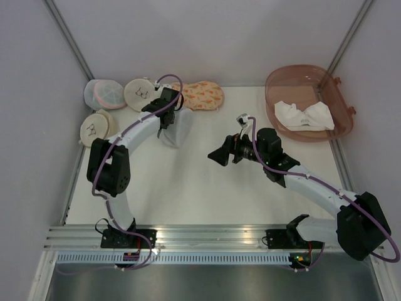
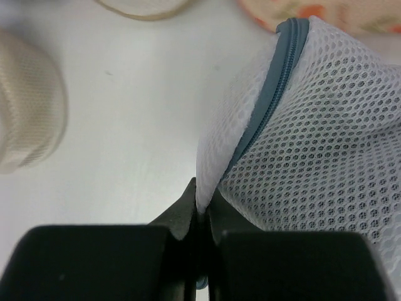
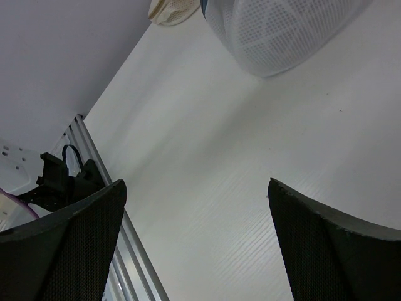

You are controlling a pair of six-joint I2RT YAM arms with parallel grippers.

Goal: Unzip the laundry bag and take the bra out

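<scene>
The laundry bag is a grey-white mesh pouch hanging from my left gripper at the back left. In the left wrist view the bag fills the right side, and its grey-blue zipper looks closed. My left gripper is shut on a fold of mesh beside the zipper, and in the top view the gripper is at the bag's far-left edge. My right gripper is open and empty, to the right of the bag. It also shows in the right wrist view, with the bag ahead. The bra is hidden.
Two cream round pouches and a white mesh pouch with pink trim lie at the back left. An orange-patterned pouch lies behind the bag. A pink basket holding a white cloth stands at the back right.
</scene>
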